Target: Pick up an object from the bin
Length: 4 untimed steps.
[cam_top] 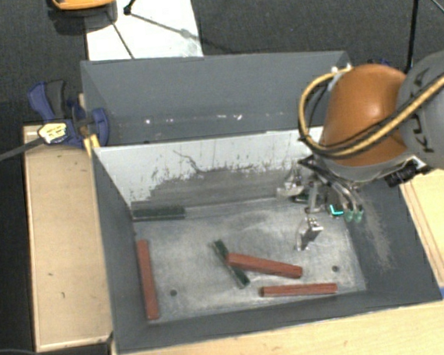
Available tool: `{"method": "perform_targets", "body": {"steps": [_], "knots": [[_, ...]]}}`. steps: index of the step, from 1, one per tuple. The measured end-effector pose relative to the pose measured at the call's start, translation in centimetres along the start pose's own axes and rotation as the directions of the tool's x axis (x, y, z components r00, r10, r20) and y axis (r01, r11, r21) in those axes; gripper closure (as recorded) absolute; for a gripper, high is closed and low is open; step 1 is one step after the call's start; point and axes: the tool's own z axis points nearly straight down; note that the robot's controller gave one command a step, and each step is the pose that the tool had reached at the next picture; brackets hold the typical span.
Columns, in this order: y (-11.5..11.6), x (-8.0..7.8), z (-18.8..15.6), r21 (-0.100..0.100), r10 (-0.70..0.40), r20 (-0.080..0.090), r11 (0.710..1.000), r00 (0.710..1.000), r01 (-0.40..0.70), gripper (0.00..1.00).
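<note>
camera view, gripper (310, 233): hangs low over the bin (184, 250), right of centre; apart or together, I cannot tell.
slanted red stick (266, 267): just left of it, lying across green stick (231, 263); likely the handiest pick.
front red stick (298, 289): flat, lying apart.

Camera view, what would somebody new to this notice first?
The arm's round orange cover on the right side of the bin stands out most, with the gripper hanging below it over the bin floor. Next come three red-brown sticks: one along the left wall, one in the middle crossing a dark green stick, and one near the front wall.
</note>
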Motion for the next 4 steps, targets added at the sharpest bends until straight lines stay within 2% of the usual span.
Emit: {"method": "perform_targets", "body": {"steps": [1,2,3,4], "knots": [[0.0,-0.2,-0.4,0.0,0.0,0.008,1.0,1.0,0.0,0.0],[2.6,5.2,9.6,0.0,-0.008,0.013,1.0,1.0,0.008,1.0],[2.6,5.2,9.6,0.0,-0.008,0.013,1.0,1.0,0.008,1.0],[3.7,3.5,-4.9,0.001,-0.044,0.008,0.999,0.999,0.044,1.0]]}}
